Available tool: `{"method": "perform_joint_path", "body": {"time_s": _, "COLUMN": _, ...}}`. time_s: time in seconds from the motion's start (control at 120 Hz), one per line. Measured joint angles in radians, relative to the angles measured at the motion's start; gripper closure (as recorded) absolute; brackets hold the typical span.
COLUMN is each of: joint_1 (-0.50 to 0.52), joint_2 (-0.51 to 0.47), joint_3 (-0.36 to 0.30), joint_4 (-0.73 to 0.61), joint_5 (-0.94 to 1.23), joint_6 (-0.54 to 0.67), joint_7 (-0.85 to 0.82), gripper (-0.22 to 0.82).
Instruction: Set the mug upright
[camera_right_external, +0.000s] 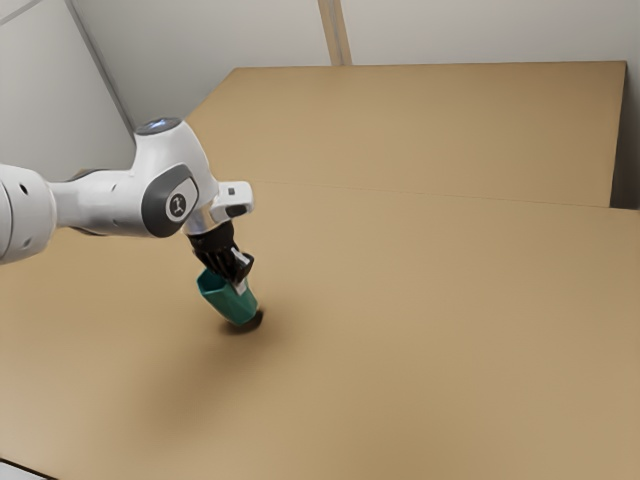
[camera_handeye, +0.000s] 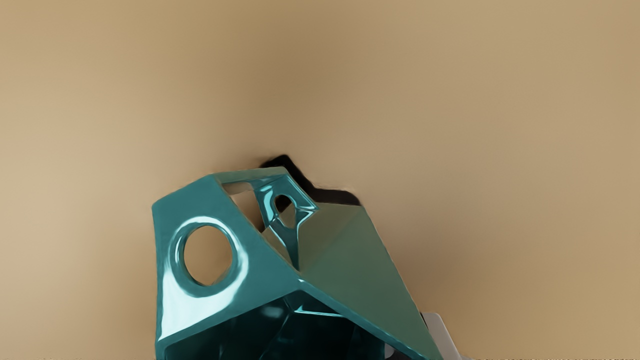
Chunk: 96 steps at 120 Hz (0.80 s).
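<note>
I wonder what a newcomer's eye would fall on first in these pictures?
Probably the teal mug, held tilted by the gripper; the wrist view shows its glossy face pierced by a round hole. Next comes the white Franka arm, reaching in from the exterior view's left.

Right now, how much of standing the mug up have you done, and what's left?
Done: I've reached the mug, and my jaws are on its wall, one inside and one outside.
In hand: the mug itself, leaning, with its open end tipped toward the exterior view's left.
Left: probably straighten it, set its bottom flat on the table, then let go.
</note>
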Motion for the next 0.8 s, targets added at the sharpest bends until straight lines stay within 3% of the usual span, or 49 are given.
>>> {"method": "perform_joint_path", "body": {"time_s": 0.333, "joint_1": 0.010, "joint_2": 0.041, "joint_3": -0.011, "joint_4": 0.000, "joint_5": 0.007, "joint_6": 0.004, "joint_7": -0.052, "gripper": 0.78}}
{"method": "perform_joint_path", "body": {"time_s": 0.575, "joint_1": 0.019, "joint_2": 0.033, "joint_3": -0.014, "joint_4": -0.002, "joint_5": 0.004, "joint_6": 0.012, "joint_7": -0.070, "gripper": 0.31}}
{"method": "perform_joint_path", "body": {"time_s": 0.8, "joint_1": 0.036, "joint_2": -0.023, "joint_3": -0.034, "joint_4": -0.005, "joint_5": -0.001, "joint_6": 0.003, "joint_7": -0.081, "gripper": 0.11}}
